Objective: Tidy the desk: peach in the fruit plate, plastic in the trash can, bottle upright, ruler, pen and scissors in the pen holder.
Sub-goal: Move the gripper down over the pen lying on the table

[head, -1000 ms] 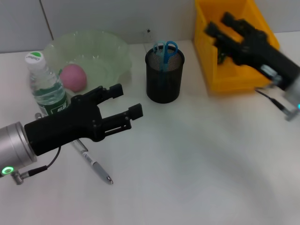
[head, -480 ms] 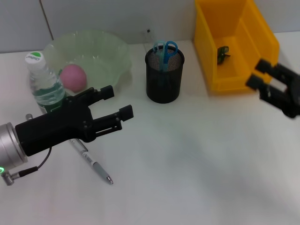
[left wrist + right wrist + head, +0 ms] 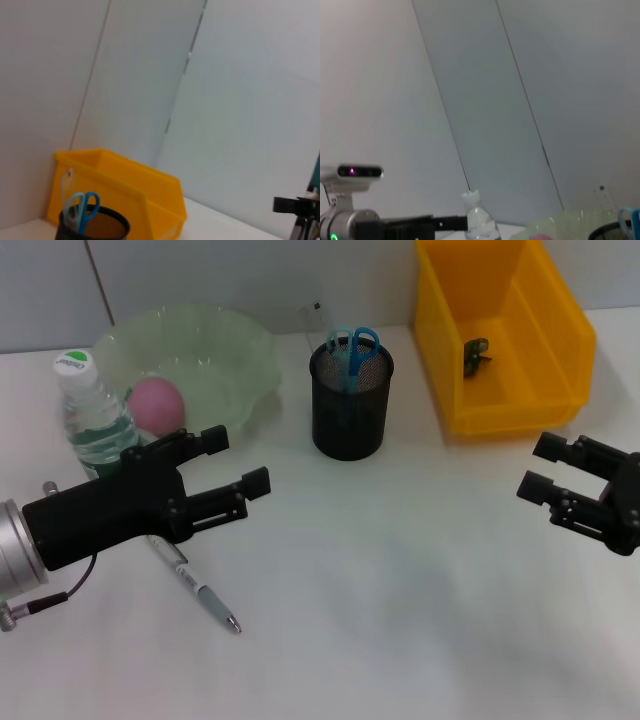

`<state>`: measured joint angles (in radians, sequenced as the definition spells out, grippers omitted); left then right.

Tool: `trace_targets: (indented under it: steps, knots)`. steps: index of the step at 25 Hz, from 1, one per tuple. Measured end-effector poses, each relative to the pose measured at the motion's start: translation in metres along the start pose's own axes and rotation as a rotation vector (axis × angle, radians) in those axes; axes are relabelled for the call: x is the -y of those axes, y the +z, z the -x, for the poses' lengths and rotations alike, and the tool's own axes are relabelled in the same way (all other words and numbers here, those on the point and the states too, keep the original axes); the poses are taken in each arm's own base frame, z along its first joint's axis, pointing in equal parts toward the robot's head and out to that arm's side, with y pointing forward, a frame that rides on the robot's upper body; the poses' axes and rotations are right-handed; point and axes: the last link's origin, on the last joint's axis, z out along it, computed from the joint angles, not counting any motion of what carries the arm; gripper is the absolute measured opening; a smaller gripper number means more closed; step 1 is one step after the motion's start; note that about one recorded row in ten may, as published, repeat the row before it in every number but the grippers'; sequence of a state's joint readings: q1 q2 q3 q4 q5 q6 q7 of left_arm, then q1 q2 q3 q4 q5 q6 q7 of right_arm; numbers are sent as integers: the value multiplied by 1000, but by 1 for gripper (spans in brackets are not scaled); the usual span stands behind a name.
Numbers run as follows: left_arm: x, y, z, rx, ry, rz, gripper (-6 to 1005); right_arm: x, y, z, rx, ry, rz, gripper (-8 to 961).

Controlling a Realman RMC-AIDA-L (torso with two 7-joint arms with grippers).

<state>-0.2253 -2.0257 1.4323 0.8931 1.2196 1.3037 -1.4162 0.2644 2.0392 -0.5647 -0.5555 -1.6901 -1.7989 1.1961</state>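
Left claw (image 3: 228,461) released, held level high above the tabletop; right claw (image 3: 565,470) released, clear of bin (image 3: 500,330)

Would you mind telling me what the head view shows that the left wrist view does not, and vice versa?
Only the head view shows the pen on the table, the upright bottle, the peach in the fruit plate and the left tool. The left wrist view adds only bare wall. Both show the pen holder with scissors, the yellow bin and the right tool.
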Motion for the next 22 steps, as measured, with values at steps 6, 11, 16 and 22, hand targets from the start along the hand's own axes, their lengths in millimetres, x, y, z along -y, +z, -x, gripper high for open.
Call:
trace_targets:
  steps: [6, 11, 16, 22]
  knots:
    - [2, -1, -28, 75, 110, 43, 840, 2, 2, -1, -38, -4, 11, 683]
    - [8, -6, -38, 83, 116, 38, 839, 5, 3, -1, -56, 11, 6, 683]
    - [9, -8, -36, 130, 20, 13, 839, 6, 4, -1, -67, 13, 5, 683]
    - [7, -6, -37, 499, -77, -78, 839, 8, 6, 1, -76, 6, 13, 683]
